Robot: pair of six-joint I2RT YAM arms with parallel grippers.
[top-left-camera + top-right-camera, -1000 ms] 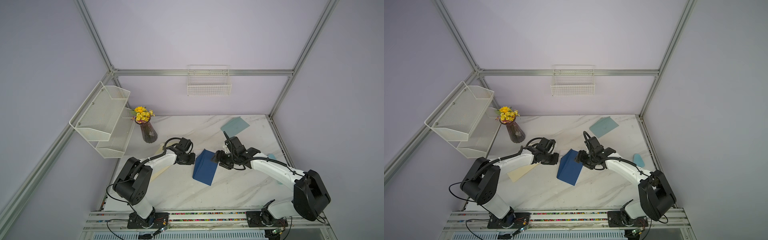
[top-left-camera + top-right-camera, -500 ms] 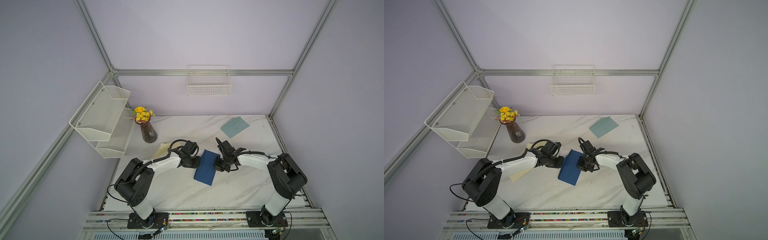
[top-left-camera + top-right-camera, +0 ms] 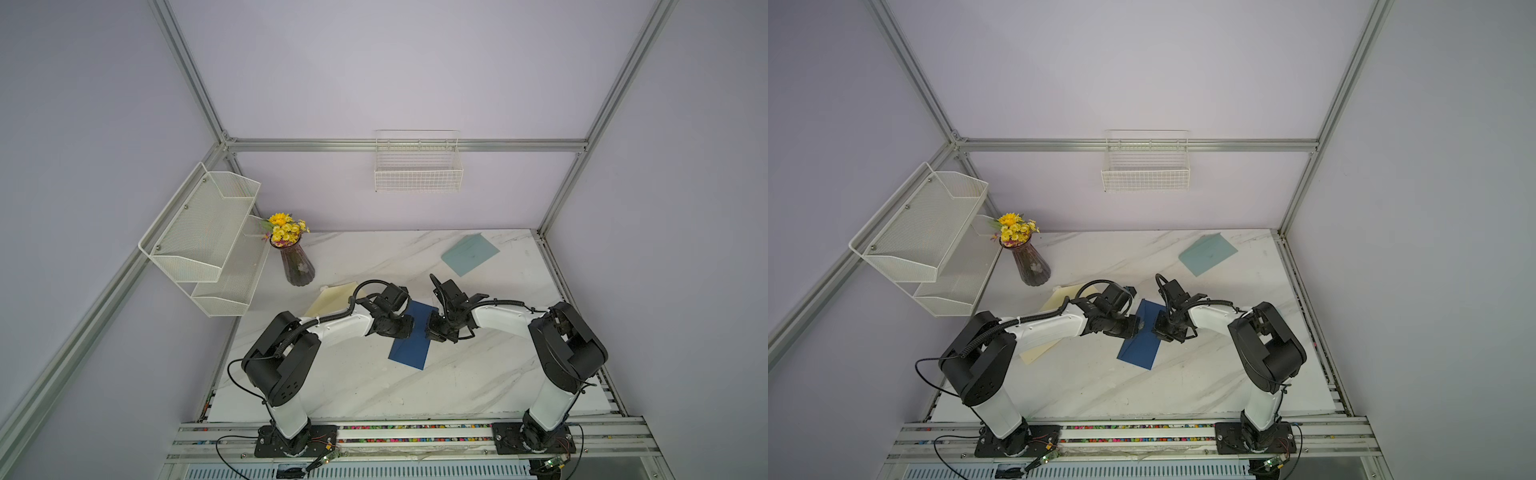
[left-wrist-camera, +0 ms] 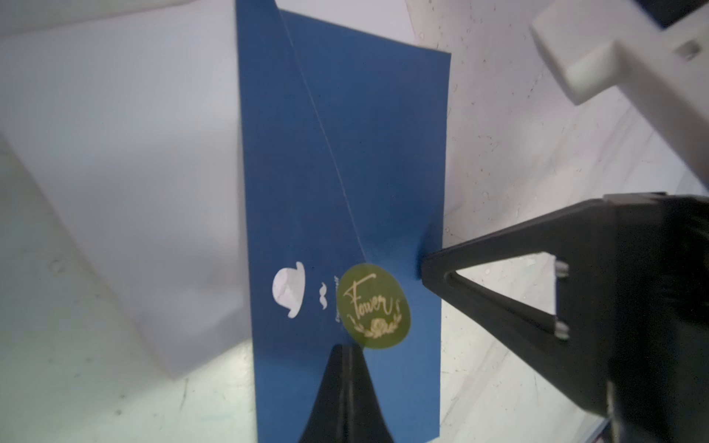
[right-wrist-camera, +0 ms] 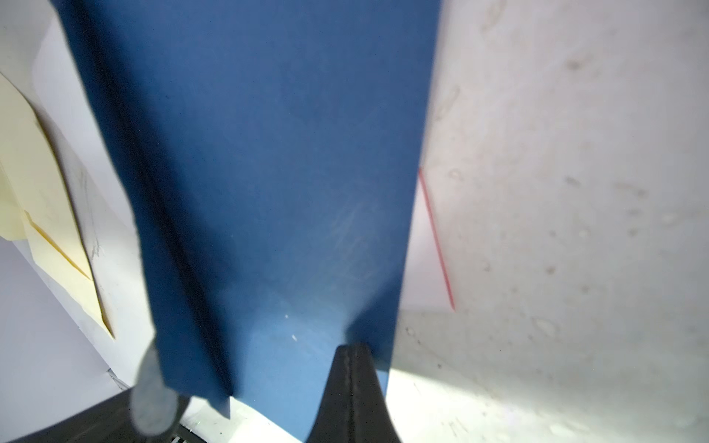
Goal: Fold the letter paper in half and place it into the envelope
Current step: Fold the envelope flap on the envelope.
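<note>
Top views: bright, even, diffuse overhead light, with only faint soft shadows under the arms on the table (image 3: pixel 374 395). Sharp, with slight wide-angle bowing at the edges. Wrist views: envelope (image 4: pixel 345 153) throws a broad soft grey shadow, and there's a blown-out glare patch on the table close in. Right gripper (image 5: pixel 351 351) and the envelope near it are out of focus, smeared.

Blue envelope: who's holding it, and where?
The right gripper. The left gripper has its jaws shut on the green sticker, over the blue envelope; the right gripper pinches the envelope's long edge near that sticker.
</note>
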